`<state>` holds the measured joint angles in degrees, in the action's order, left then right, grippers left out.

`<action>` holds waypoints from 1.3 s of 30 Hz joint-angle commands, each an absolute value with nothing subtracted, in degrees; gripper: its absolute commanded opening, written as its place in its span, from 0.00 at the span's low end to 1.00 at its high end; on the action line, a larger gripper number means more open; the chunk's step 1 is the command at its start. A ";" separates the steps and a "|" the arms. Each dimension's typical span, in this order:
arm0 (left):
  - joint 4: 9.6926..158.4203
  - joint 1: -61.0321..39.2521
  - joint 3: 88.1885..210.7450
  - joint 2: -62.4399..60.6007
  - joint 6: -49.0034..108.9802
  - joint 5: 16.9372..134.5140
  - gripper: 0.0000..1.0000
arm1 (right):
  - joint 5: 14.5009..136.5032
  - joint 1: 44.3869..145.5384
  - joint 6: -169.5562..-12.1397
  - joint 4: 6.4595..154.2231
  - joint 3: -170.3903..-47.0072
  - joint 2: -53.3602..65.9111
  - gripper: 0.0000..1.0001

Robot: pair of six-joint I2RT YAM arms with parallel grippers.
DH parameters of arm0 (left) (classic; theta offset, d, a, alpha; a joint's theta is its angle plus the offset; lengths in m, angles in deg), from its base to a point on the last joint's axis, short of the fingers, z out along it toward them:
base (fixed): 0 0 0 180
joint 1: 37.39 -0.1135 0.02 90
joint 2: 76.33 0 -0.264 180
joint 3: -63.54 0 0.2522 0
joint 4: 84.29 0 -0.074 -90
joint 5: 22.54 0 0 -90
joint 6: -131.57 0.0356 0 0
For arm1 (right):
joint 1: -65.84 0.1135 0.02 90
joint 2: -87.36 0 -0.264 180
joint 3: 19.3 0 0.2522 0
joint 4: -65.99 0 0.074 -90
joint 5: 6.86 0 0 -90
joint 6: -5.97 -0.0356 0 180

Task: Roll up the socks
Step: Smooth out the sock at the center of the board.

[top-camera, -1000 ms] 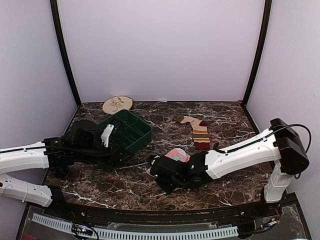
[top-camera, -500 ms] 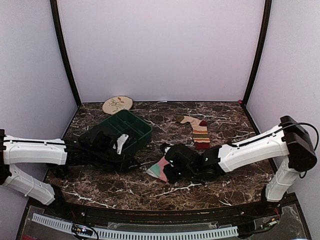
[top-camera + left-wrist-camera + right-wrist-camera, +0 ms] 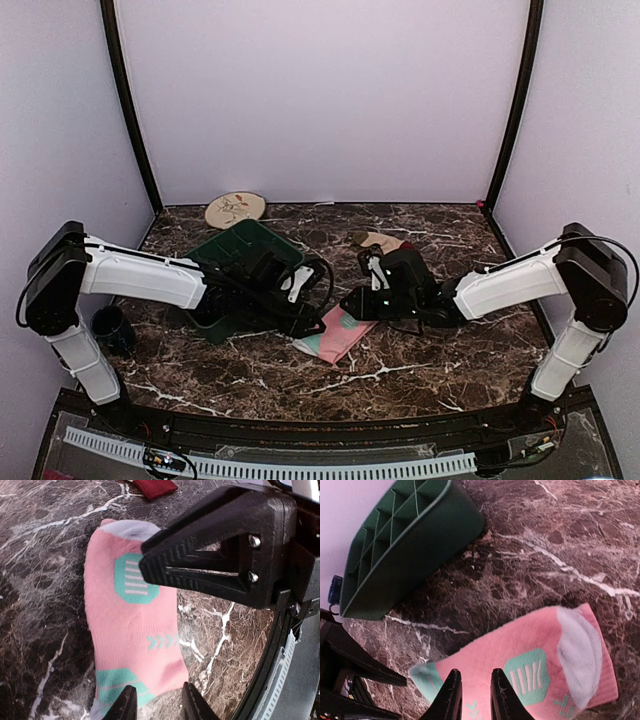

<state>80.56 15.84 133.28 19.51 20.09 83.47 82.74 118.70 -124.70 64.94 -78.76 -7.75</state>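
The pink sock (image 3: 338,336) with mint-green marks lies flat on the marble table, just right of the green tray. My left gripper (image 3: 314,322) reaches across to its left edge; in the left wrist view the left gripper (image 3: 159,706) is open, its fingertips (image 3: 126,706) straddling the mint-green end of the pink sock (image 3: 131,625). My right gripper (image 3: 356,302) hangs over the sock's far end; in the right wrist view the right gripper (image 3: 475,696) is narrowly open above the pink sock (image 3: 520,662), gripping nothing. The tan striped sock (image 3: 374,240) lies behind the right arm, mostly hidden; its dark red heel (image 3: 154,487) shows.
A green divided tray (image 3: 250,252) stands at left, under the left arm, also seen as the tray (image 3: 405,545). A patterned plate (image 3: 235,209) lies at the back left. A dark cup (image 3: 110,326) stands near the left arm's base.
The left arm swung right across the tray to the pink sock. The right gripper moved to the sock's far end, and the sock now lies flat.
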 commanded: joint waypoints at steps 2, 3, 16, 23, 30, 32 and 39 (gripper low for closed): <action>81.22 16.14 137.00 22.88 22.18 86.81 0.32 | 71.49 114.77 -130.23 51.08 -76.64 -11.72 0.20; 81.61 16.14 136.98 23.35 22.18 87.17 0.31 | 69.92 114.16 -131.24 48.94 -76.46 -12.66 0.19; 88.25 16.14 131.47 26.32 17.15 90.20 0.14 | 58.92 111.68 -140.69 32.75 -77.17 -25.13 0.18; 87.44 15.43 129.51 28.41 14.76 86.89 0.10 | 59.42 111.32 -141.56 33.32 -77.36 -27.08 0.18; 85.56 13.07 128.99 28.14 11.53 80.95 0.09 | 60.85 111.15 -140.83 37.08 -77.26 -26.95 0.17; 85.91 12.25 128.59 27.93 10.24 80.31 0.09 | 61.10 111.13 -140.29 38.97 -77.51 -26.86 0.17; 88.58 10.07 128.03 30.03 6.66 84.35 0.08 | 62.11 110.68 -138.86 43.77 -78.07 -26.67 0.16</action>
